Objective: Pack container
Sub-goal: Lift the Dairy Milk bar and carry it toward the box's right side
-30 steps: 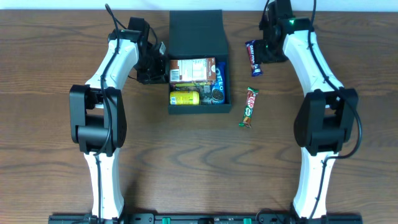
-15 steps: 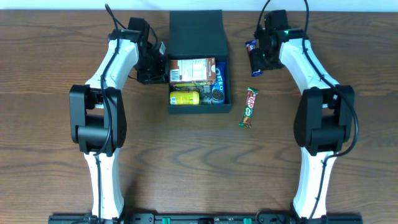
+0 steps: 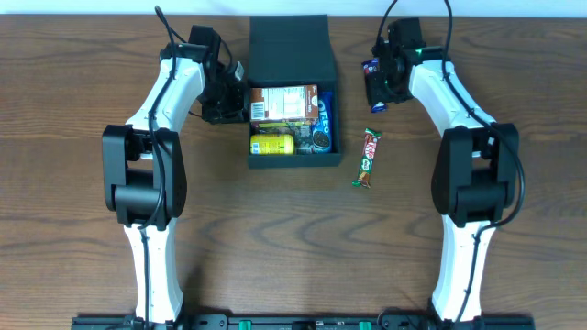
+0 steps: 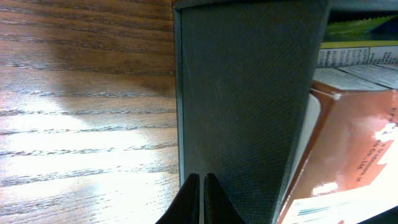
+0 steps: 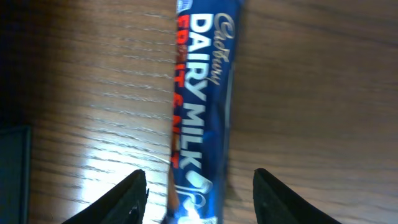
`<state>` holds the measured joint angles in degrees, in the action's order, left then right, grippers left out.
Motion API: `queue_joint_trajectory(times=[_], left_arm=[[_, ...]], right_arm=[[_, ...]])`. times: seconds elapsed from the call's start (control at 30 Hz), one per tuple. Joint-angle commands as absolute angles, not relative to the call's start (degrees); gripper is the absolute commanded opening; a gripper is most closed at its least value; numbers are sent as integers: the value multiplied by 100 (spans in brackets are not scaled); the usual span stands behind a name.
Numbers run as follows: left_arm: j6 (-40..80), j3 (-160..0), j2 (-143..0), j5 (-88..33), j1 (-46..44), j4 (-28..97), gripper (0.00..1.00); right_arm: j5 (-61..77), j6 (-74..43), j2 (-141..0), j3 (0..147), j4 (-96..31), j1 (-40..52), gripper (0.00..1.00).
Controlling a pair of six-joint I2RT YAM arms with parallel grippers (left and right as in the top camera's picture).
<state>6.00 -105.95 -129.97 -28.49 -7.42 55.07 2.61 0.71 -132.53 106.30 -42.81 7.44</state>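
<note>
The black container (image 3: 293,162) lies open at the table's middle back, its lid (image 3: 289,46) folded away behind it. Several snacks lie inside, among them a brown packet (image 3: 282,101) and a yellow one (image 3: 271,144). My left gripper (image 3: 237,99) is shut beside the container's left wall; in the left wrist view its fingertips (image 4: 202,199) are in front of the wall's outer face. My right gripper (image 3: 378,84) is open over a blue Dairy Milk bar (image 3: 371,66), which lies on the table right of the container. In the right wrist view the bar (image 5: 204,106) lies between the two open fingers (image 5: 127,196).
A green and red chocolate bar (image 3: 368,158) lies on the wooden table right of the container's front corner. The container's right wall (image 5: 12,174) shows at the left edge of the right wrist view.
My right gripper has moved a little to the left, onto the blue bar. The left arm and the container have not moved.
</note>
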Motion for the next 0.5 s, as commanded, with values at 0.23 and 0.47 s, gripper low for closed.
queue_joint_trajectory(times=[0.23, 0.47], left_arm=[[646, -10558, -12811, -2790, -775, 5500, 6], [644, -10558, -12811, -2790, -775, 5502, 6]], right_arm=[[379, 137, -13537, 10593, -4215, 849, 52], [322, 134, -13614, 10591, -4237, 849, 49]])
